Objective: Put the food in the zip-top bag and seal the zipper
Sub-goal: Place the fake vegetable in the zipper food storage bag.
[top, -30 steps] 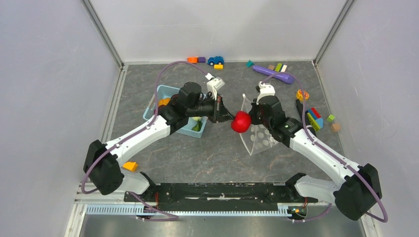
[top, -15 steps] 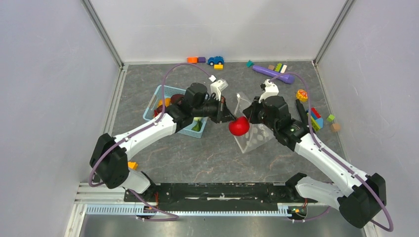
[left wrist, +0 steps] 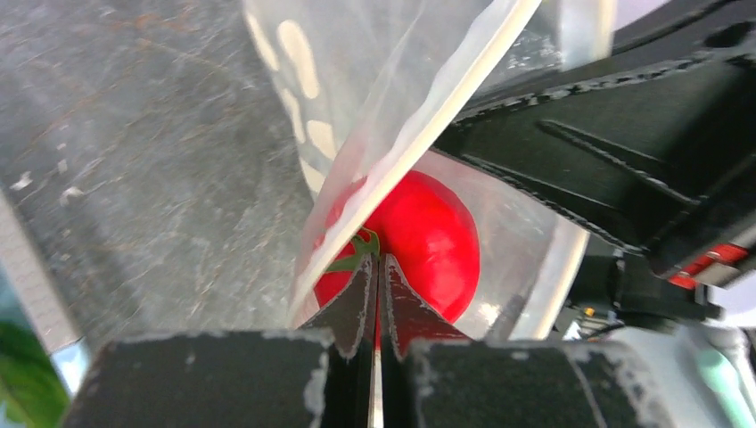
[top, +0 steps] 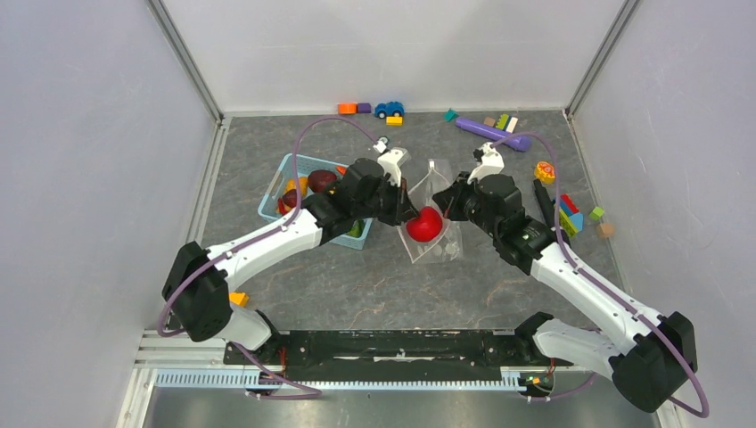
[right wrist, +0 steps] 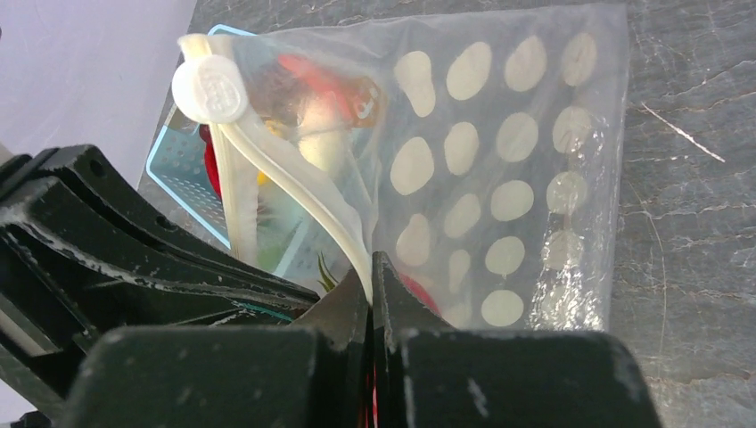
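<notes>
- Orange block (top: 235, 300) first, nearest you, sitting on the table (top: 374, 285) beside the left arm's lower link.
- Mid-table now: your left gripper (left wrist: 376, 267) is clamped tight on the green stalk of the red tomato (left wrist: 423, 241), fingertips pressed together around it.
- That tomato hangs right at the mouth of the zip-top bag (right wrist: 508, 160). The zipper (left wrist: 446, 114) strip cuts across its front and clear film covers part of it. You can't tell from here whether it is fully inside.
- Your right gripper (right wrist: 372, 267) is pinched closed on the zipper strip, just right of the tomato, holding that edge up. The white slider tab (right wrist: 209, 87) sits at the strip's upper end.
- The bag's dotted body lies between your two grippers.
- Left of them, the light-blue basket (top: 275, 185) holds a dark maroon piece (top: 321, 178) with orange and green bits.
- Far wall: blue car (top: 389, 109), loose blocks, and the purple cylinder (top: 492, 134) off to the right.
</notes>
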Motion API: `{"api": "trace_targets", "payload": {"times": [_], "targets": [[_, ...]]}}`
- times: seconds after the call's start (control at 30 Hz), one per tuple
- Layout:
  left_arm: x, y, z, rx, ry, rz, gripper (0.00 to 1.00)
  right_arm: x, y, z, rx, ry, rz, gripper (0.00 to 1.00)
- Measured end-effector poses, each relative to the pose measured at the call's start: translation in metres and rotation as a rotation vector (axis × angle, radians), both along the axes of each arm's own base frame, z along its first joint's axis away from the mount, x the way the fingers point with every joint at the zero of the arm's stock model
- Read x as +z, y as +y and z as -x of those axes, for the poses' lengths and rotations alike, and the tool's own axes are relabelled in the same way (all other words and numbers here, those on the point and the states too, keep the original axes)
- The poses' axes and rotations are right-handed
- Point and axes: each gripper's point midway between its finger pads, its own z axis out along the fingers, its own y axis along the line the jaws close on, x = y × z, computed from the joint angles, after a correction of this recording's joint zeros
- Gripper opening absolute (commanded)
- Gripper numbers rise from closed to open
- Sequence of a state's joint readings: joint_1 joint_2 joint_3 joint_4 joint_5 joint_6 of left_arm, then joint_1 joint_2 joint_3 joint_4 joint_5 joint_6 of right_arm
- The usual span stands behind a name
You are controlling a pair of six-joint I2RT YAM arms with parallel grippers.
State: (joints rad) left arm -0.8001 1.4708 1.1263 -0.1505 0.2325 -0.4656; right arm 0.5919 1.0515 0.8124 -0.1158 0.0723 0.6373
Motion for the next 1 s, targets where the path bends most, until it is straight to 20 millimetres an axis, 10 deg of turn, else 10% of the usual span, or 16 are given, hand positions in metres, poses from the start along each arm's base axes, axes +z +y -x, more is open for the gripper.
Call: {"api": "trace_targets", "payload": {"times": [0.63,1.0], "targets": [[0.001,-0.004,-0.026,0.274,-0.164,-0.18,0.02,0.009,0.007,-0.001,0.007,-0.015,-0.066,0.0],[-0.012,-0.005,-0.032,0.314,-0.177,-0.226,0.02,0.05,0.0,0.003,-0.007,-0.092,-0.104,0.0]]}}
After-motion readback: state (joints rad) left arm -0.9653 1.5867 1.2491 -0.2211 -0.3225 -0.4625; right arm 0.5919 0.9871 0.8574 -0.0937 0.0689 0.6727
